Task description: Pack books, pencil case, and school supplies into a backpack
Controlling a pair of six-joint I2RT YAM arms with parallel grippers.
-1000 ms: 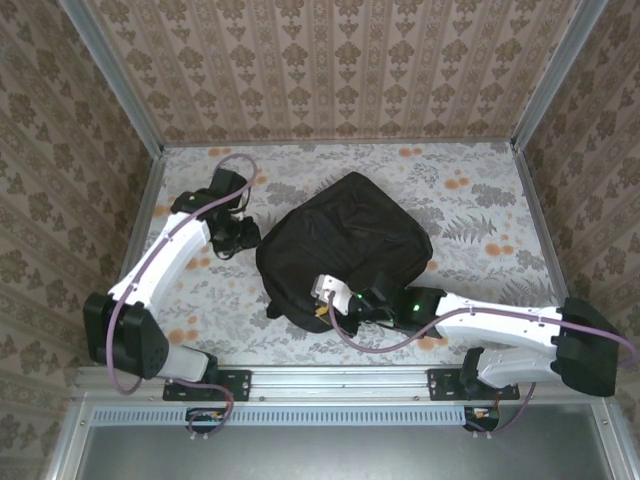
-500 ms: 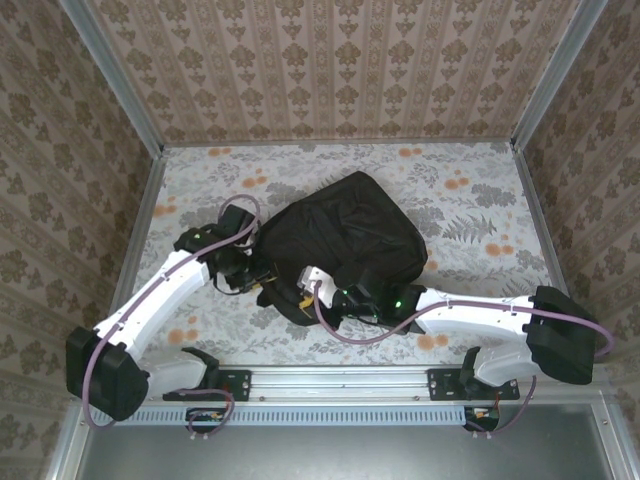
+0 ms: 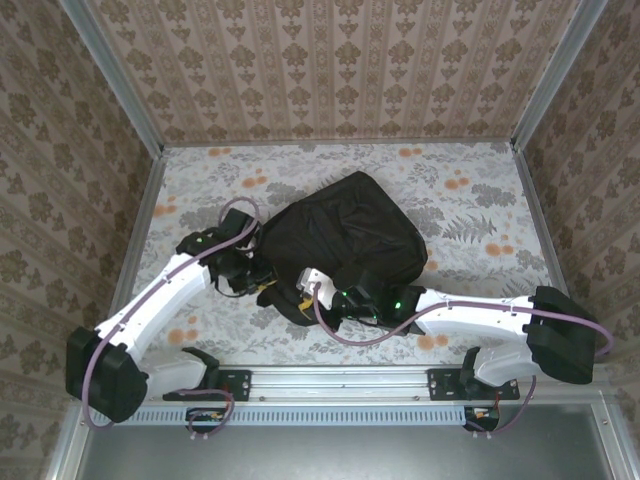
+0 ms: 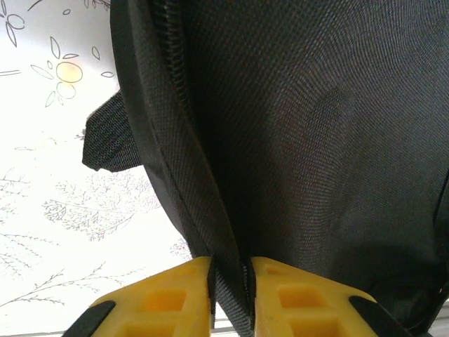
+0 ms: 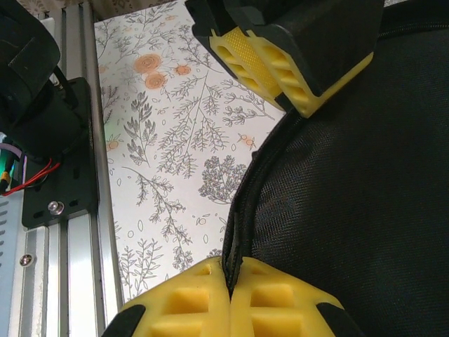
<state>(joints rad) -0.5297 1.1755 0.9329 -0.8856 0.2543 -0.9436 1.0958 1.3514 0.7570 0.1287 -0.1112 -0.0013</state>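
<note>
1. The table (image 3: 470, 180) has a floral top boxed in by patterned walls (image 3: 330, 70) on three sides. Its far strip and right edge lie bare, with open room there.
2. The backpack (image 3: 345, 235) lies flat near the table's middle, tilted, with its near-left corner pointing toward the arms.
3. The left arm (image 3: 150, 300) rises from the near-left base and slants forward and right, its wrist bent in toward the bag's near-left corner.
4. The right arm (image 3: 480, 315) stretches low from the near-right base leftward, just beyond the metal rail (image 3: 330, 380), reaching the bag's near edge.
5. The left gripper (image 4: 229, 270) has its yellow fingers drawn narrow, clamped on the backpack's zipped edge band.
6. The right gripper (image 5: 228, 270) has its fingers pressed together, pinching the bag's seam where it meets the tabletop. The two grippers sit near each other at the same corner, and the rail is close behind.
7. A small black strap tab (image 4: 105, 140) sticks out from the bag's side over bare table.
</note>
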